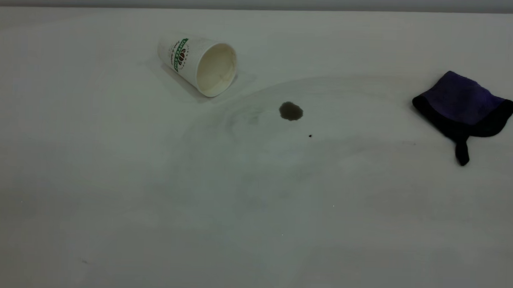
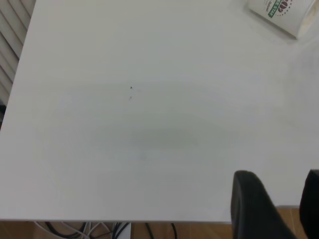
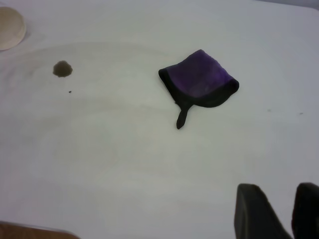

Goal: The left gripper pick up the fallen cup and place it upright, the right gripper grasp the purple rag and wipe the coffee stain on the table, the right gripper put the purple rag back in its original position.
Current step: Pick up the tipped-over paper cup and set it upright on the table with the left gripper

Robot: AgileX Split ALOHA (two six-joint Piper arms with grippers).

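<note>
Nothing is done yet: nearest you, the left gripper and right gripper both hang over the near part of the surface with fingers apart, holding nothing. Farther out, the coffee stain is unwiped, with the purple rag well to its right. Farthest, the fallen cup lies on its side; righting, wiping and returning all remain.

Fallen cup cropped at edge
</note>
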